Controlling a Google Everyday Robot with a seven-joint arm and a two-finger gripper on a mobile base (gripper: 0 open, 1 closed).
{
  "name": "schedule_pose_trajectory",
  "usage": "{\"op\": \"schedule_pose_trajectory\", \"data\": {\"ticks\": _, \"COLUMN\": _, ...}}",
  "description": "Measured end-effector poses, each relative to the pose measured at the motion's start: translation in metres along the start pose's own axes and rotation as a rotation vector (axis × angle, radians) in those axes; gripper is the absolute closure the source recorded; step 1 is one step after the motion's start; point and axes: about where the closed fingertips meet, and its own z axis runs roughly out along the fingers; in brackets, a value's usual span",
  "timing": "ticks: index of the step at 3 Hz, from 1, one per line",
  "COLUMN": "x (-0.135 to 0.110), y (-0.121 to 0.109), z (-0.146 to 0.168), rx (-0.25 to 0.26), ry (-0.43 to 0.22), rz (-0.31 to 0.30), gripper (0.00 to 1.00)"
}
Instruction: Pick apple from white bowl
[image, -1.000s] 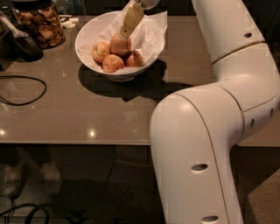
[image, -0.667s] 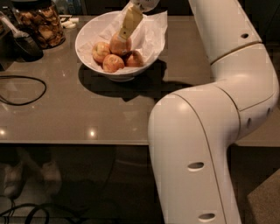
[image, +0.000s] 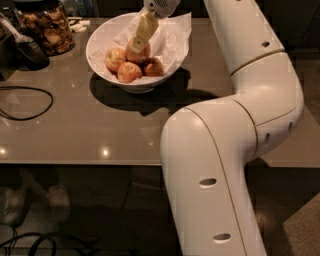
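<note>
The white bowl (image: 100, 37), lined with crinkled white paper, stands at the back of the grey table. It holds several apples. The largest, orange-red apple (image: 138, 53) sits at the back of the group, with smaller reddish apples (image: 128, 73) in front and beside it. My gripper (image: 139, 43) reaches down into the bowl from above and its tip is right on top of the large apple, touching or nearly touching it. My white arm fills the right side of the view.
A glass jar of brown snacks (image: 45, 27) stands at the back left beside a dark object (image: 27, 50). A black cable (image: 25, 102) loops on the table's left. The table's front edge (image: 80, 162) runs across the middle.
The gripper stays at the large apple in the bowl. The lower part of my arm has shifted slightly to the left. The apples have not moved.
</note>
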Motion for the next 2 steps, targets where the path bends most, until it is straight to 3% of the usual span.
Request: {"op": "schedule_pose_trajectory", "data": {"ticks": 2, "x": -0.0038, "y": -0.0027, "z": 0.0123, "rx": -0.005, "ry": 0.013, "rz": -0.003, "gripper": 0.30}}
